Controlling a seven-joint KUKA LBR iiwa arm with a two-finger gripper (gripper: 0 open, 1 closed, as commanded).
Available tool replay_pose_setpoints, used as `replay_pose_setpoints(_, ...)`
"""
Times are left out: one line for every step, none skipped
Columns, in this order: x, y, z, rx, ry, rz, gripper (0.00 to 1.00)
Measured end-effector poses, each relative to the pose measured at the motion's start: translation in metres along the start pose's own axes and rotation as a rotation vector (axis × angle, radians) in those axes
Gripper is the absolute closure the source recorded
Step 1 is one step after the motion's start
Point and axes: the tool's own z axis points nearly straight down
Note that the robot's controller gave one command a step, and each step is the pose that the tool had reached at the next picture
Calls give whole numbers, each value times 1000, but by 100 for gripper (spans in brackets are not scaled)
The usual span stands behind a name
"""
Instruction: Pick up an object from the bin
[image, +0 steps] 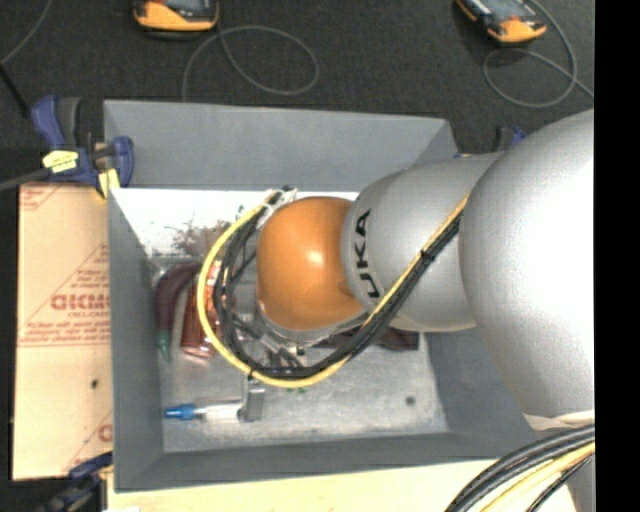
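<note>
My gripper (252, 399) reaches down under the orange dome to the bin floor near the front left. A white pen with a blue cap (197, 412) lies flat just to its left, with its right end at the gripper. Further left and back, a dark maroon curved object (172, 290) lies along the left wall. A red-brown packet (193, 325) sits beside it, and a small green piece (163, 346) lies at its lower end.
The arm and its dome and cables cover the bin's middle and back. A dark object (403, 341) pokes out under the arm on the right. Bare grey floor shows along the front right.
</note>
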Motion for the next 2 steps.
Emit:
replay_pose_setpoints(-2, -1, -5, -2, -8, 5, 0)
replay_pose_setpoints(9, 13, 17, -1, -13, -58, 0)
